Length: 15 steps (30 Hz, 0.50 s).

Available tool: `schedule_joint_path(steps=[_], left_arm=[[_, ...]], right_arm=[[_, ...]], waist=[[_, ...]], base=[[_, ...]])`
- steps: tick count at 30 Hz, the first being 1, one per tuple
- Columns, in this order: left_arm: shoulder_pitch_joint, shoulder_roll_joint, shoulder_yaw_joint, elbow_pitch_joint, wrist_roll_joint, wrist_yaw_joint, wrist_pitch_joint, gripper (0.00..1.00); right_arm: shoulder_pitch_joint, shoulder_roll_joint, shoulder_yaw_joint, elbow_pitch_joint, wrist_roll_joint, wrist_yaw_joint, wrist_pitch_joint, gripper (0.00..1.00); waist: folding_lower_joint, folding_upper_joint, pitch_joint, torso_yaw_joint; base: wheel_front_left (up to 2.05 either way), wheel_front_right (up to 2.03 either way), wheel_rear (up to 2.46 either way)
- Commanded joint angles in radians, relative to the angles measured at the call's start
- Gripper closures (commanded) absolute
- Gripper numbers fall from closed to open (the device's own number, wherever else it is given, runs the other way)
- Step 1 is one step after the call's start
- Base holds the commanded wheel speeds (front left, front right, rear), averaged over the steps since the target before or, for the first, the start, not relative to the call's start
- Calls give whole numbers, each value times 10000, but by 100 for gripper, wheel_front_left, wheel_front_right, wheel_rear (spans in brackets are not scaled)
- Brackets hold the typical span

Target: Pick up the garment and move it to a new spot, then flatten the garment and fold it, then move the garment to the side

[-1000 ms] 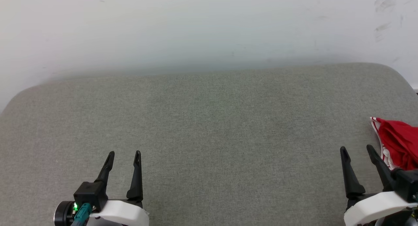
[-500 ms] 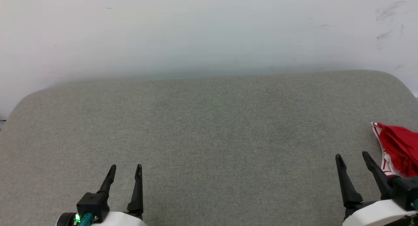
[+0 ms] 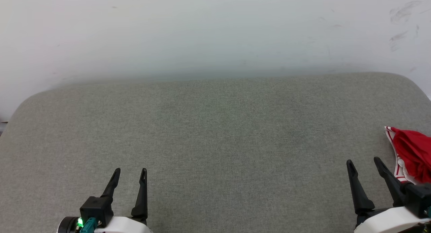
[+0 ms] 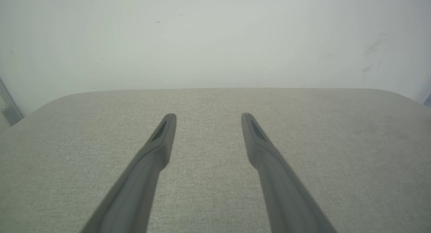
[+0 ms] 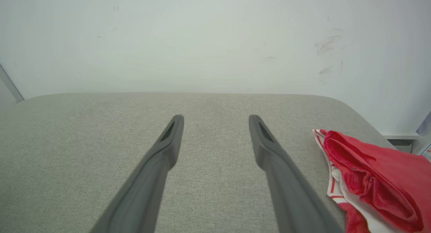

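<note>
Count: one garment (image 3: 412, 154), two grippers, one desk (image 3: 215, 132). The desk is covered in grey-green woven fabric, has rounded far corners, and stands against a plain white wall (image 3: 202, 31). The wall carries a few dark scuff marks (image 3: 400, 10) up and to the right of the right gripper. The left gripper (image 3: 130, 170) sits over the near edge of the desk with its two dark fingers spread wide; nothing is between them and bare fabric lies ahead of them, as the left wrist view (image 4: 208, 115) confirms. The right gripper (image 3: 363, 161) is likewise spread wide and holds nothing. The garment, red with white and red-striped trim, lies bunched in a heap on the desk just to the right of the right gripper, level with its fingers and reaching slightly past their tips. In the right wrist view (image 5: 216, 117) a strip of bare fabric separates the right-hand finger from the garment (image 5: 377, 179), so no contact is recorded. The garment is well apart from the left gripper.
</note>
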Motion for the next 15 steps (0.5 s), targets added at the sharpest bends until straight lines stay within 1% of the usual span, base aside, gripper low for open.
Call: schedule_joint_path(steps=[1,6,7,10,15], left_arm=[[-89,-6,35,31,56,-45,-23,0],[-115,-32,64,93,82,-106,-23,0],[-21,-26,61,95,0,-80,4,100],[91,-85,78,378,-98,-85,90,100],[-84,-111,250,474,-1105,-129,412,100]], right_arm=[[-80,-64,7,32,67,-7,-54,0],[-121,-107,32,103,107,-7,-126,0],[-28,-54,32,118,55,0,-76,100],[39,9,48,390,147,0,-55,100],[-133,49,7,622,1173,0,21,100]], waist=[[-1,-1,5,5],[-1,-1,15,30],[0,-1,16,28],[0,-1,17,30],[0,-1,28,43]], base=[[0,0,0],[0,0,0],[0,0,0],[0,0,0],[0,0,0]])
